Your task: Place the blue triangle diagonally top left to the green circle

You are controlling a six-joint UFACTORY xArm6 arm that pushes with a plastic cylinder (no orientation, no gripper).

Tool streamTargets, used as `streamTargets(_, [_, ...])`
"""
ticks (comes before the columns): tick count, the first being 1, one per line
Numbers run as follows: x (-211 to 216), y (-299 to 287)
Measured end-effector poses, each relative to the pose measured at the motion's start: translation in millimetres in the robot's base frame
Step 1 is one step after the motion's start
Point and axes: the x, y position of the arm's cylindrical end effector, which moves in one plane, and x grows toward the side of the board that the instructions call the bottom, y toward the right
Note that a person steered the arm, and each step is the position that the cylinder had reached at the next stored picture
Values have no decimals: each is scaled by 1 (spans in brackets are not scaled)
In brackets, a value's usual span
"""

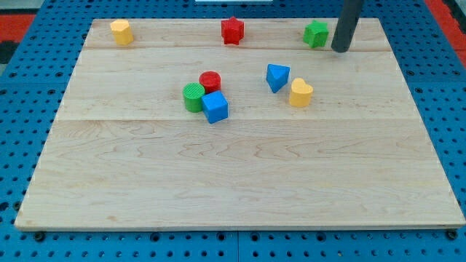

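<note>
The straight dark rod came down from the view's top right, and its tip (340,49) rested on the pale wooden board (240,182) near the top edge. The arm carried no hand or gripper, so nothing was grasped; the tip touched no block. Just to the tip's left, close but apart from it, stood a green star-like block (316,33) whose exact shape was hard to make out.

Down and to the left of the tip, well apart from it, the blue triangular block (277,76) sat a little right of the board's centre line, in the upper half. The yellow heart-shaped block (300,92) lay just beside it on the lower right, very near or barely touching; which of the two could not be told.

Farther left was a tight cluster of three. The green round cylinder block (193,96) stood at the cluster's left, the red round cylinder block (210,81) at its upper right, and the blue cube-shaped block (215,106) at its lower right, all pressed close together. The blue triangle therefore lay to the right and slightly above the green circle, with the red cylinder between them.

Along the top edge, a red star-like block (232,30) stood near the middle, and a yellow blocky piece (121,31) stood near the top left corner. The board lay on a blue perforated table surface (14,109).
</note>
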Motion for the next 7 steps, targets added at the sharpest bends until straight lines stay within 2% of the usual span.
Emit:
streamTargets(1, [-21, -54])
streamTargets(2, [-47, -45])
streamTargets(3, [-47, -38])
streamTargets(5, [-34, -59])
streamTargets(7, [20, -104])
